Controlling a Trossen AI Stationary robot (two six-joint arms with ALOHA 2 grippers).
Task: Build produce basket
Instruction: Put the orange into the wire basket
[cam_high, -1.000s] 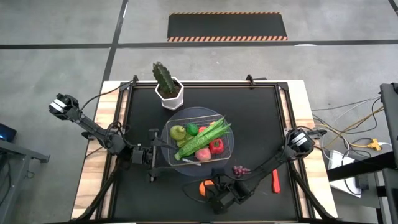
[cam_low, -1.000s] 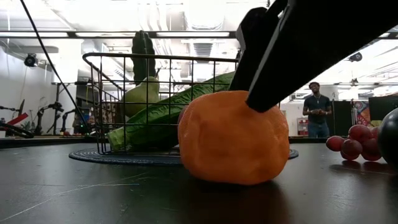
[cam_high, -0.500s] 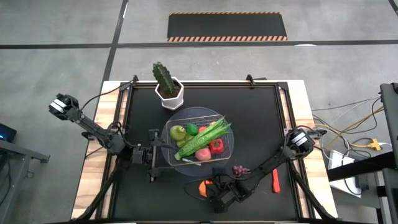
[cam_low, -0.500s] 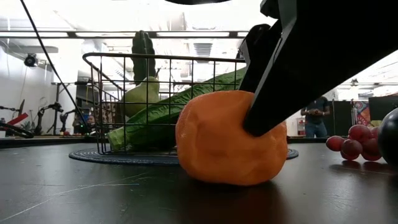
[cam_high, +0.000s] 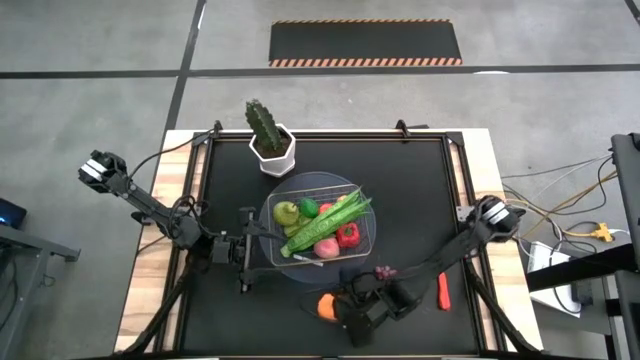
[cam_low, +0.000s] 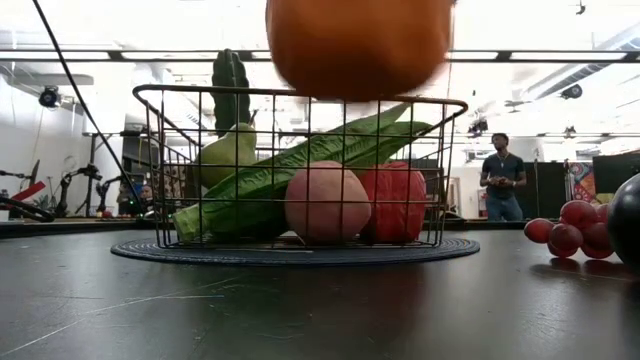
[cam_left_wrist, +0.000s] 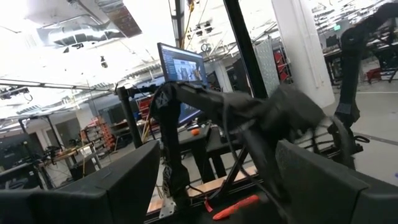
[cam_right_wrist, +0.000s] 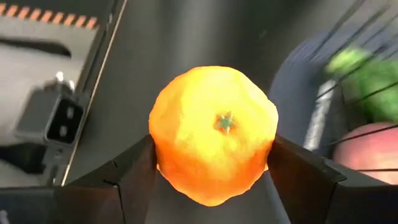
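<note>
Right gripper (cam_right_wrist: 211, 180): clamped on the orange (cam_right_wrist: 213, 134), one dark finger pressed to each side of the fruit; in the high view it sits near the table's front edge, just in front of the basket.
Orange: off the mat, hanging in the air; in the low view it floats above the height of the basket's top rim, with bare mat beneath it.
Left gripper (cam_high: 243, 250): fingers spread apart and holding nothing, parked just beside the basket's left side.
Basket (cam_high: 297, 188): silver wire, on a round grey base, about the middle of the black table mat (cam_high: 420, 190).
In the basket: long leafy green lettuce laid slantwise across it, green pear (cam_high: 286, 212), lime (cam_high: 309, 207), red pepper (cam_high: 347, 236) and a pink-red round fruit (cam_high: 326, 248).
Grapes (cam_high: 386, 271): on the mat just off the basket's front right corner.
Red chili (cam_high: 443, 290): on the mat near the table's front right corner.
Cactus in a white pot (cam_high: 270, 141): behind the basket, near the table's back edge.
Person (cam_low: 500, 178): standing far off in the room behind the table.
</note>
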